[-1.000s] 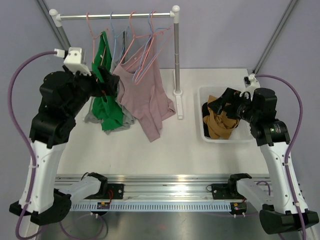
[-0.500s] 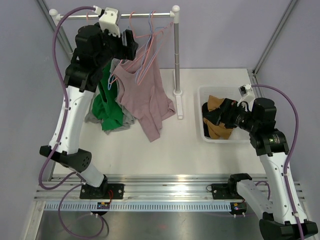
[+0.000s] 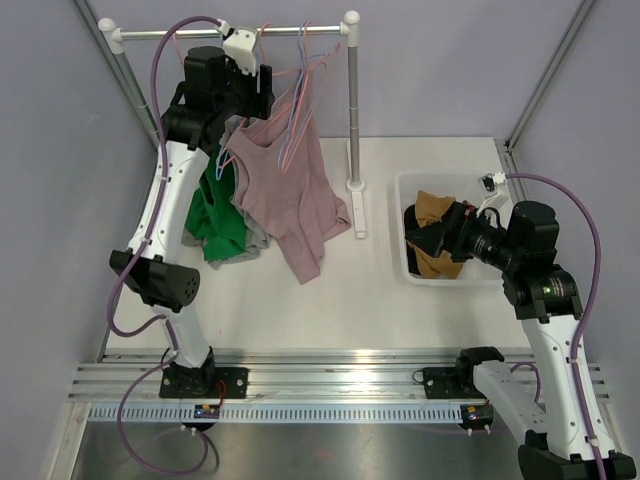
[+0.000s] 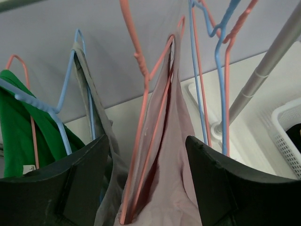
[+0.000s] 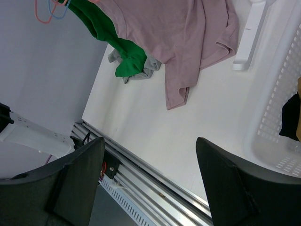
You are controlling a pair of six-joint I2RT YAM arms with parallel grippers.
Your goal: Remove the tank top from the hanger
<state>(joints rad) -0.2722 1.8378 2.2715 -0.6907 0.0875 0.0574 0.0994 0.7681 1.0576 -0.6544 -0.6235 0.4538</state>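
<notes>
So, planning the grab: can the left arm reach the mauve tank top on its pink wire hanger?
Likely yes: the open left gripper faces the mauve tank top and pink wire hanger closely; nothing intervenes.

The top external camera sits above and behind the arm bases, looking down and forward over the whole white table (image 3: 380, 300), far enough back to hold both arms. The left wrist camera rides high and very near the pale pink fabric tank top (image 4: 164, 183) on its salmon wire hanger (image 4: 138, 56), facing out between the dark fingers of the left gripper (image 4: 146, 141). The right wrist camera looks from beside the white slatted plastic basket (image 5: 282, 94) back across the table — much farther off. All three share the pink top; the overhead and right wrist views also share the basket.
</notes>
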